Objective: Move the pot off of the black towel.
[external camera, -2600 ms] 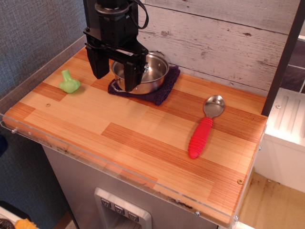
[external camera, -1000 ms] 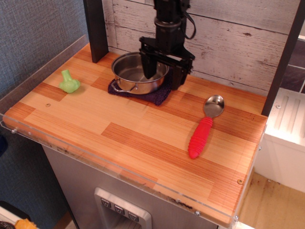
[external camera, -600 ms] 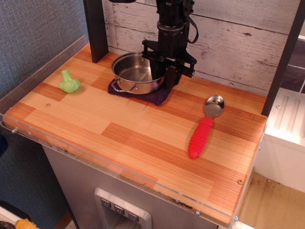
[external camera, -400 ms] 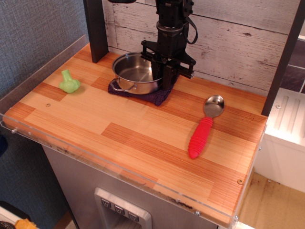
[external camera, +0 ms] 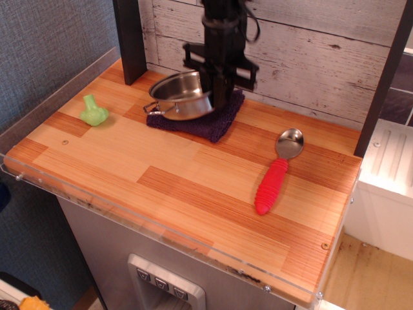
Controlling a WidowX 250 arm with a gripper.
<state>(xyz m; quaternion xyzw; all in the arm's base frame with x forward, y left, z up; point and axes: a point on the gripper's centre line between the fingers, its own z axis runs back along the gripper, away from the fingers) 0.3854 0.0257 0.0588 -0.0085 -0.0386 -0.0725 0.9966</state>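
Pot (external camera: 179,95) now lifted, tilted, off black towel (external camera: 205,121); claw (external camera: 217,97) gripping rim.

i have a single view, high in front of the wooden counter (external camera: 193,174), angled down toward the plank wall (external camera: 310,51).

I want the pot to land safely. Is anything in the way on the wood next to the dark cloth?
Nothing visible blocks it. The claw holds the pot tilted above the black towel; bare wood lies just in front. The spoon and green toy sit off to the sides.
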